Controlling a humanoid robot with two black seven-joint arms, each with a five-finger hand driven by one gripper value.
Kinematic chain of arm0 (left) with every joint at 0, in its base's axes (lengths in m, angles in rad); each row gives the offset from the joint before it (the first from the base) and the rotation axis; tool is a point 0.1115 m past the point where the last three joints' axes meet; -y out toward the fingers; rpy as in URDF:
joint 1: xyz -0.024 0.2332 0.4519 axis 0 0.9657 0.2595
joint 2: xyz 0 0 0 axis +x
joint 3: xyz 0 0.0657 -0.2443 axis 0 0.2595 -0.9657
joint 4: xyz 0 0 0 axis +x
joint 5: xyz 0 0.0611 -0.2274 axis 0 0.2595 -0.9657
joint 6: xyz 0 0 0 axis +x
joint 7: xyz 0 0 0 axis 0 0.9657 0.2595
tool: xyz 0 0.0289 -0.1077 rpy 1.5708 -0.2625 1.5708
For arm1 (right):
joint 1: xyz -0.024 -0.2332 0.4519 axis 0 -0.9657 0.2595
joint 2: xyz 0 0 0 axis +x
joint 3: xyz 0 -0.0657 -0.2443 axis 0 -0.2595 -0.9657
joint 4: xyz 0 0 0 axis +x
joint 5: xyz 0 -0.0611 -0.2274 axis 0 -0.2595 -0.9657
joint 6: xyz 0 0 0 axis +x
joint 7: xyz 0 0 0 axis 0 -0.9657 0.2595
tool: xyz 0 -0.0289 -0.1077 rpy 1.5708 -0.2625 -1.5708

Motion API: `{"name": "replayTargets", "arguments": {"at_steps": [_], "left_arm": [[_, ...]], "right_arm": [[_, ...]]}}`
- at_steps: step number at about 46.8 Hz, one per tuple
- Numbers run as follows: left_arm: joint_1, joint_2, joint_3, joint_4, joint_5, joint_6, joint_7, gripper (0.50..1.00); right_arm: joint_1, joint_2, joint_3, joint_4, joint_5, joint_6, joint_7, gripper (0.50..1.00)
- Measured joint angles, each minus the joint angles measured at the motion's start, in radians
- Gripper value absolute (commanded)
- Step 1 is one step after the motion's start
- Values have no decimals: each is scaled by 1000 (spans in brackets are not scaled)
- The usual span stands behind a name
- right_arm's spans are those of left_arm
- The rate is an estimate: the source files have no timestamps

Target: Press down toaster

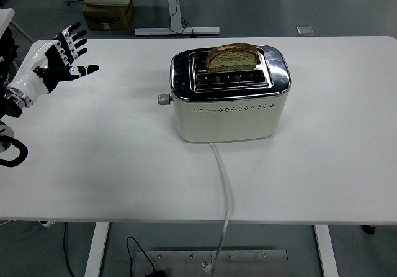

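Risk first, by scale. Table (347, 165), white, fills most of the frame; its smooth top gives the toaster (229, 106) little grip, so a push that lands sideways on the lever (164, 99) is likely to slide the whole body toward the right of the frame instead of sinking the lever. Toaster, cream with a chrome top, stands upright just above frame centre. A press from an angle could also tip it toward its far side. Cord (223, 190) runs from the toaster's near face down past the table's near edge at the bottom of the frame; any slide drags it along. Bread (232, 57) stands high in the rear slot, so the lever appears not yet pressed. Lever, a small grey knob, projects from the toaster's left end at mid-height; its small size makes a miss or a glancing fingertip the most probable fault.

Left hand (53, 63) hovers at the upper left of the frame, fingers (74, 38) spread wide and holding nothing. Toaster lies well apart from it, toward frame centre, and the lever faces the hand across bare table. Right hand is out of view.
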Motion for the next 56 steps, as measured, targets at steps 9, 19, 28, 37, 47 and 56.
{"name": "replayTargets", "arguments": {"at_steps": [9,19,28,37,47,56], "left_arm": [[-1,-23,-3,6,-154,60,-1,1000],[-1,-85,-4,67,-273,65,-2,1000],[-2,-162,-9,153,-306,57,-2,1000],[-1,-179,-11,183,-388,56,-2,1000],[0,-182,-10,197,-411,51,-2,1000],[0,-179,-28,197,-444,30,-3,1000]], "right_arm": [[0,0,0,0,0,0,0,998],[0,0,0,0,0,1,0,998],[7,0,-1,2,-2,2,0,998],[17,0,-2,2,-2,2,0,998],[17,0,-2,1,-2,1,0,998],[17,0,-2,1,-2,2,0,998]]}}
